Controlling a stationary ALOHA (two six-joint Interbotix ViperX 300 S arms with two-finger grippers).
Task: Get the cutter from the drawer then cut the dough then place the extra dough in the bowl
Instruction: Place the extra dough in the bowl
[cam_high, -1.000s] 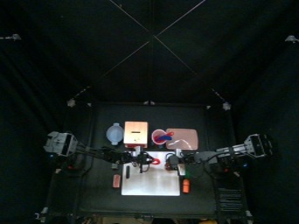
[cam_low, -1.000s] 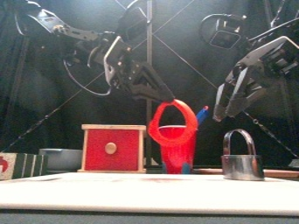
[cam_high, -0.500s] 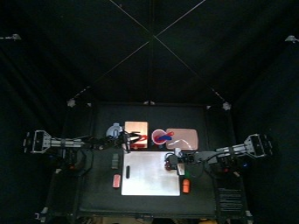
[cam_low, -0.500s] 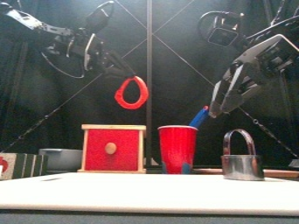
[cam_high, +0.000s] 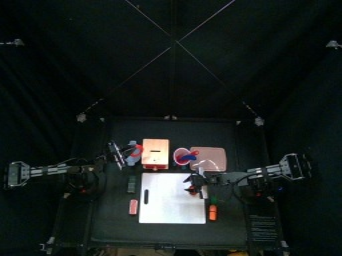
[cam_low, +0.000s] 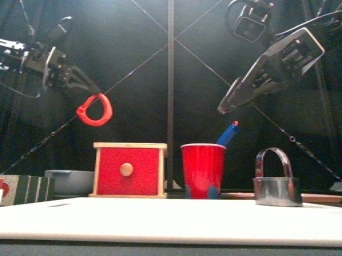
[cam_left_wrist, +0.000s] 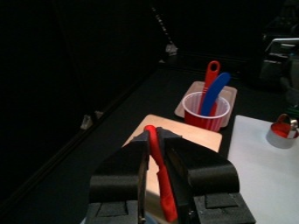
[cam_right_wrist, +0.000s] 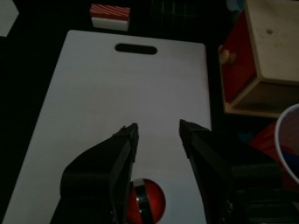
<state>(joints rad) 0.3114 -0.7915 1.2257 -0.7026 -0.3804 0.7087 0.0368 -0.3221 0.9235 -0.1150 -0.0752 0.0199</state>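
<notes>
My left gripper (cam_low: 76, 84) is shut on a red dough ring (cam_low: 94, 109), which hangs high above the blue-grey bowl (cam_low: 67, 181), left of the wooden box (cam_low: 130, 170). In the left wrist view the dough ring (cam_left_wrist: 156, 168) stands on edge between the jaws. The metal cutter (cam_low: 274, 178) stands on the white board (cam_low: 171, 221) at the right; the right wrist view shows red dough inside the cutter (cam_right_wrist: 146, 199). My right gripper (cam_low: 243, 92) hovers open above the board (cam_right_wrist: 117, 114), holding nothing.
A red cup (cam_low: 203, 170) with a blue knife (cam_low: 230, 132) stands behind the board, beside the box with its red drawer front shut. A small striped toy (cam_right_wrist: 112, 10) lies off the board's far end. The pink tray (cam_high: 211, 158) lies at the back right.
My left arm has swung left with the dough ring, from in front of the red cup to past the box, over the bowl. The right gripper has lifted slightly.
</notes>
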